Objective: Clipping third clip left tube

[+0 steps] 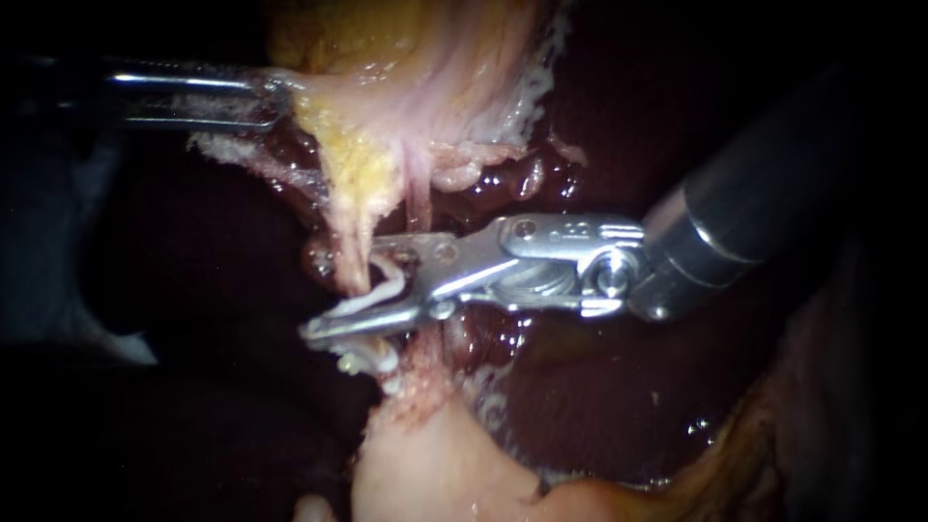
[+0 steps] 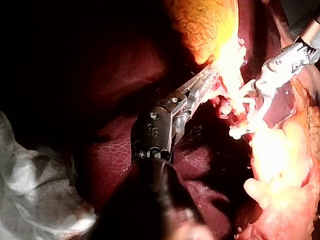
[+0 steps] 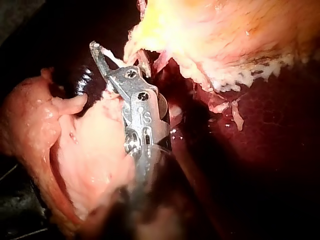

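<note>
My right instrument (image 1: 360, 298) comes in from the right, its jaws standing apart around the left tube (image 1: 356, 227), a yellowish strand hanging from the gallbladder (image 1: 416, 58). A white clip (image 1: 379, 288) sits between the jaws, touching both, and curves round the tube. Just below the lower jaw another white clip (image 1: 369, 362) sits on the same strand. A thin pink tube (image 1: 418, 193) runs beside it to the right. My left instrument (image 1: 275, 97) enters from the upper left, jaws shut on the gallbladder's edge. In the right wrist view the right instrument (image 3: 107, 62) reaches the tube beneath the gallbladder.
Dark red liver (image 1: 599, 406) lies behind and below the tubes. Pale pink tissue (image 1: 435, 464) bulges under the right instrument's jaws. In the left wrist view, grey cloth (image 2: 30, 185) lies beside the left instrument's shaft, and my right instrument (image 2: 267, 82) shows ahead of its jaws.
</note>
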Tool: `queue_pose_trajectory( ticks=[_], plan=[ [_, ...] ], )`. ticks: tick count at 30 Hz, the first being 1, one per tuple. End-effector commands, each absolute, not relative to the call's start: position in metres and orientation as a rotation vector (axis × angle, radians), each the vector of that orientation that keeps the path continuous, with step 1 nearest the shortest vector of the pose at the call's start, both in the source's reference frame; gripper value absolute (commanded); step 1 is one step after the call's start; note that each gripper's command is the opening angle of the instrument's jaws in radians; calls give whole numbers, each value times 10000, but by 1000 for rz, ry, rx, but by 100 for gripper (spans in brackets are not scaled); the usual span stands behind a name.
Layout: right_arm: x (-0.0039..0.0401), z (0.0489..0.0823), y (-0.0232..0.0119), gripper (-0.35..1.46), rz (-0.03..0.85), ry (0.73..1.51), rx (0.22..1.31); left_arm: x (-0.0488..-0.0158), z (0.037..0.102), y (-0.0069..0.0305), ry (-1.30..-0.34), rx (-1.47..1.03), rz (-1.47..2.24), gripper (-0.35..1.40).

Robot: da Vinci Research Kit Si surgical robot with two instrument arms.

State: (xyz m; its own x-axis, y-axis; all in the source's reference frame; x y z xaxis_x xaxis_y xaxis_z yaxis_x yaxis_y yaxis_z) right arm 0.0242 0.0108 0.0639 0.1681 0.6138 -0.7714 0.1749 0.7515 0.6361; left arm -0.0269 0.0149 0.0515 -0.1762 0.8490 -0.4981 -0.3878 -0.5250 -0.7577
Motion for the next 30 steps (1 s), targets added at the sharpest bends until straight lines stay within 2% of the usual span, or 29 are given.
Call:
queue_pose_trajectory(
  ticks=[1, 12, 21, 27, 30],
  plan=[
    [244, 638, 108, 49, 355, 1402, 710, -270, 516, 149, -600, -1204, 1822, -35],
    [245, 606, 120, 48, 396, 1444, 747, -270, 517, 149, -599, -1204, 1823, -35],
    [231, 564, 132, 41, 483, 1422, 840, -269, 518, 149, -600, -1205, 1823, -35],
    [232, 555, 132, 38, 503, 1415, 861, -269, 518, 149, -602, -1201, 1819, -35],
    [231, 556, 132, 28, 527, 1405, 882, -269, 519, 149, -602, -1202, 1819, -35]
  ],
)
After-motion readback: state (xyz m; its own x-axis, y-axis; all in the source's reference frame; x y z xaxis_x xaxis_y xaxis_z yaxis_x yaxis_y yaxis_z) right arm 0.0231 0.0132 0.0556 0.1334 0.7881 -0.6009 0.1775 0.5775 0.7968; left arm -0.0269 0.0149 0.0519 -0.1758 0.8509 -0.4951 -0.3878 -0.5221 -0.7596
